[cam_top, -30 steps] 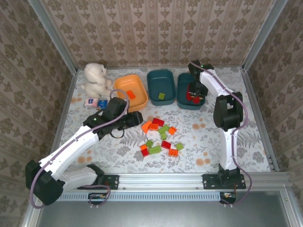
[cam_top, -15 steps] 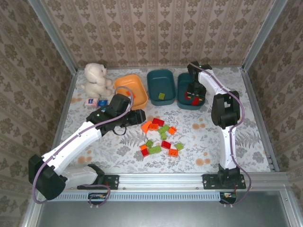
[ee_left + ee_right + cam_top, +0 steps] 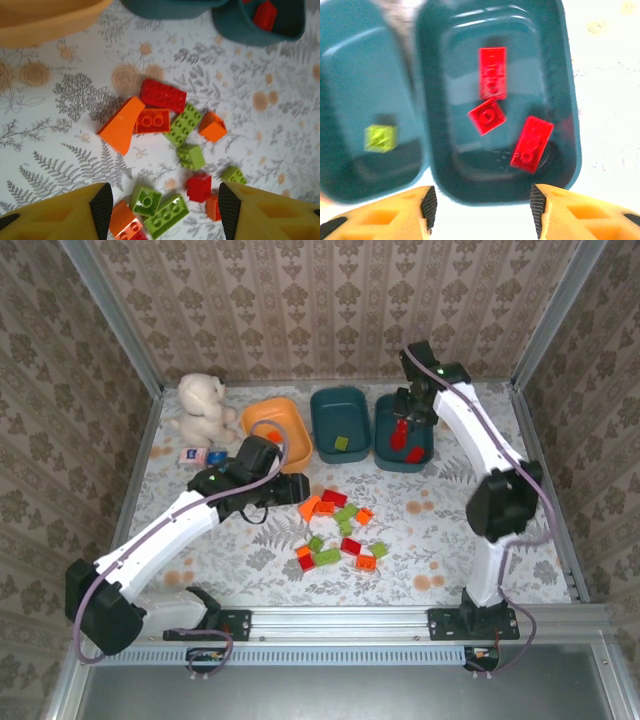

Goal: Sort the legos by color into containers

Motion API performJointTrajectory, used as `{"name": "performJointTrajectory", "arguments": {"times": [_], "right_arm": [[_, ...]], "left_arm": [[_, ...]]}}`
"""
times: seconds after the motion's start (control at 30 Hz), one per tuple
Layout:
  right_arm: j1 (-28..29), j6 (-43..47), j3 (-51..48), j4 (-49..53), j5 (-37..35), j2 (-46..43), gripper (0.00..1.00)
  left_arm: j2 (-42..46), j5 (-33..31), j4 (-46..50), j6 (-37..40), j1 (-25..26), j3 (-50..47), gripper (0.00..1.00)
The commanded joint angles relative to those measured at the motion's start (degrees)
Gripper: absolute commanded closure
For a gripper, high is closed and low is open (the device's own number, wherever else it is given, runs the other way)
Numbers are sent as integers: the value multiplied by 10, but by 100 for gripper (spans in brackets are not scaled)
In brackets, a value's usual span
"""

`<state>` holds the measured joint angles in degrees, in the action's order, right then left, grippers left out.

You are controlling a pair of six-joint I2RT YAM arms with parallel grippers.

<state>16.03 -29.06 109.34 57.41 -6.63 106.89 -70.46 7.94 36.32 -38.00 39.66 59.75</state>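
Note:
The loose legos (image 3: 335,530) lie in a pile mid-table, red, orange and light green mixed. My left gripper (image 3: 292,487) hovers at the pile's left edge, open and empty. In the left wrist view its fingers (image 3: 102,206) straddle green bricks (image 3: 167,216), with a red brick (image 3: 200,187) beside them. My right gripper (image 3: 406,422) hangs open above the right teal tub (image 3: 385,455). That tub (image 3: 567,100) holds three red bricks (image 3: 492,72). The middle teal tub (image 3: 322,425) holds one green brick (image 3: 381,137). An orange brick (image 3: 275,439) lies in the orange tub (image 3: 262,416).
A white plush toy (image 3: 205,408) sits at the back left, with a small blue-and-white box (image 3: 200,456) in front of it. Metal frame rails run along both sides and the near edge. Bare tablecloth stretches to the right of the pile.
My right gripper has risen out of the right teal tub, leaving the red bricks inside. My left gripper has edged right, closer to the pile.

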Motion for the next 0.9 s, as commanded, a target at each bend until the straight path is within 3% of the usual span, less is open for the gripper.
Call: {"name": "performJointTrajectory", "arguments": {"times": [0.0,0.17,0.33,0.47,0.63,0.77,0.87], "right_arm": [[54,33,-135,-99,58,-127,44],[121,19,-391,-219,161,-323,41],[127,-36,-539,-220,220,-458,40],[127,-35,-571,-149,191,-532,39],[127,-48,-571,-99,152,-582,39],[127,-65,-567,-74,140,-622,39],[126,-77,-561,-54,145,-653,38]], "left_arm": [[-41,29,43,74,-4,22,39],[-125,54,91,201,-5,57,37],[-143,71,78,251,9,56,36],[-170,65,79,266,26,65,35],[-246,80,73,243,89,148,32],[-331,22,78,261,145,226,32],[-388,-7,76,272,161,268,33]]}}
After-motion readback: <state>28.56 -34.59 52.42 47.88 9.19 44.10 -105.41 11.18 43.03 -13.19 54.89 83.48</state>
